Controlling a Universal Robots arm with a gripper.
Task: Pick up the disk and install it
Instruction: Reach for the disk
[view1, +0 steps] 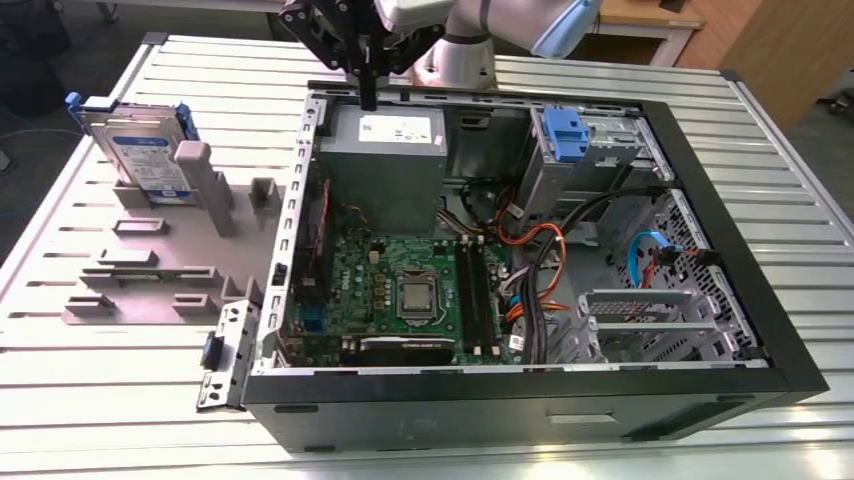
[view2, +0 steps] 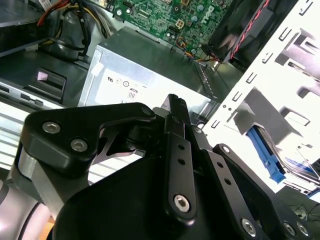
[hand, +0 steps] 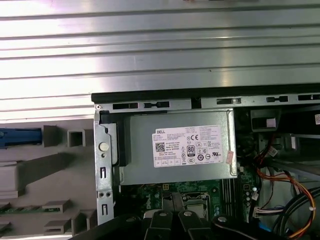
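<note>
The disk (view1: 138, 150), a silver drive with a white-and-blue label in a blue bracket, stands on edge in the grey slotted holder (view1: 160, 245) at the exterior view's left, beside the open computer case (view1: 534, 390). In the second wrist view its blue bracket (view2: 266, 154) shows beyond the case wall. My gripper (view1: 367, 100) hangs over the case's far edge, above the power supply (view1: 387, 150), well to the right of the disk. Its fingers (view2: 175, 107) are shut together with nothing between them.
Inside the case lie the green motherboard (view1: 400, 285), orange and blue cables (view1: 641, 255), and a blue caddy (view1: 565, 135) in the far drive bay. The power supply's label (hand: 187, 146) faces the first wrist view. The slatted metal table (view1: 120, 400) surrounds the case.
</note>
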